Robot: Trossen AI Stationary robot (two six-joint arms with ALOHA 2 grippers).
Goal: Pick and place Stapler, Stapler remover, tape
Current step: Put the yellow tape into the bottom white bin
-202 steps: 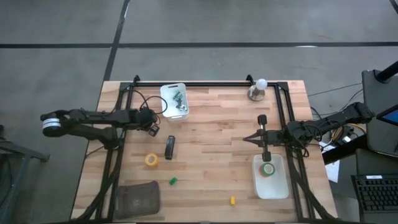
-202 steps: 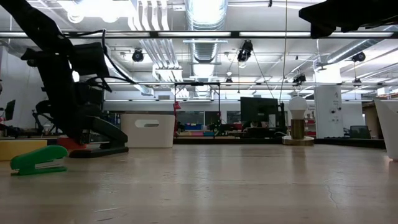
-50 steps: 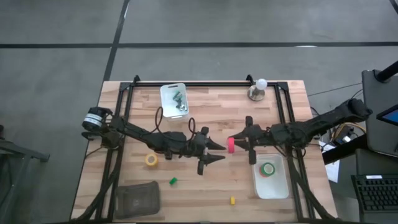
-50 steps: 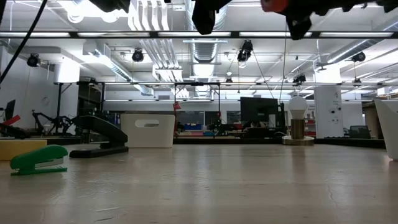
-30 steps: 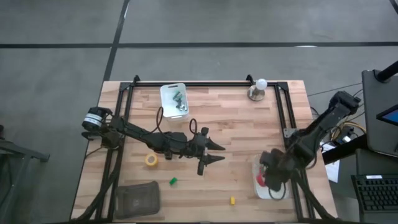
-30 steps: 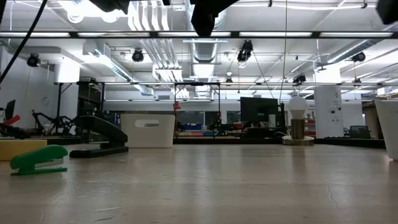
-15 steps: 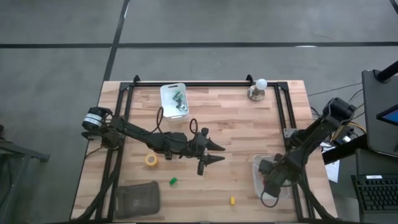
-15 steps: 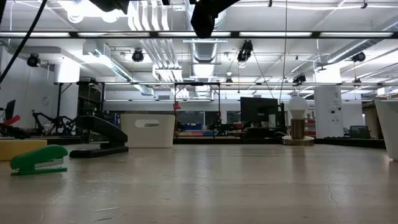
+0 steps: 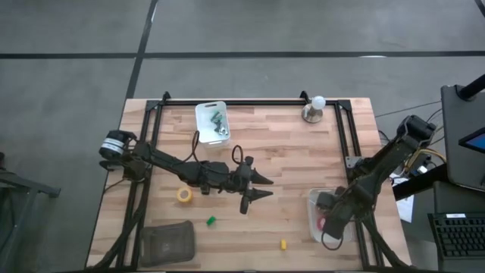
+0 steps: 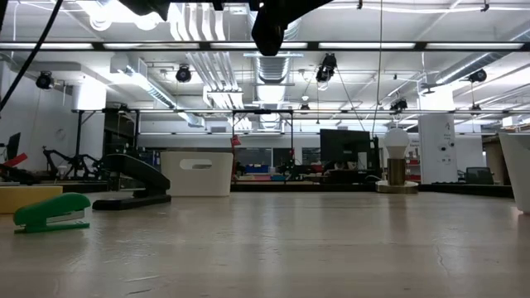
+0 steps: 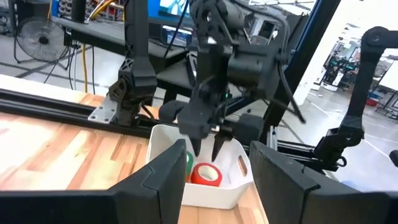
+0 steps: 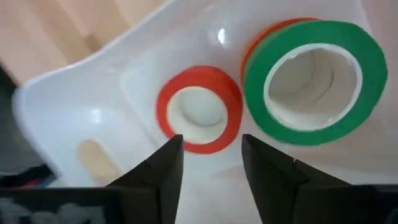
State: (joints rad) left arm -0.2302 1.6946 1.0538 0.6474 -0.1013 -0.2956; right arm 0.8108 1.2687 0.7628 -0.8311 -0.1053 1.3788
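A red tape roll (image 12: 199, 109) lies flat in the white tray (image 9: 313, 199), beside a green roll (image 12: 311, 81) stacked on another red one. My right gripper (image 12: 211, 167) hangs open just above the red roll, one finger on either side of it. My left gripper (image 9: 267, 186) waits open, high over the table's middle, pointing at the tray. A yellow tape roll (image 9: 184, 195) lies on the table at the left. The black stapler (image 10: 132, 178) rests on its base, hidden under my left arm in the high view. A small green tool (image 9: 211, 221), likely a mini stapler, lies nearer the front.
A white bin (image 9: 212, 121) with small items stands at the far edge, and a bulb on a stand (image 9: 313, 110) at the far right. A dark mesh object (image 9: 167, 241) sits at the near left corner. A small yellow piece (image 9: 283, 244) lies near the front edge.
My right gripper has moved well toward the table's near edge over the tray and is still moving. The red roll now lies in the tray, free of the fingers.
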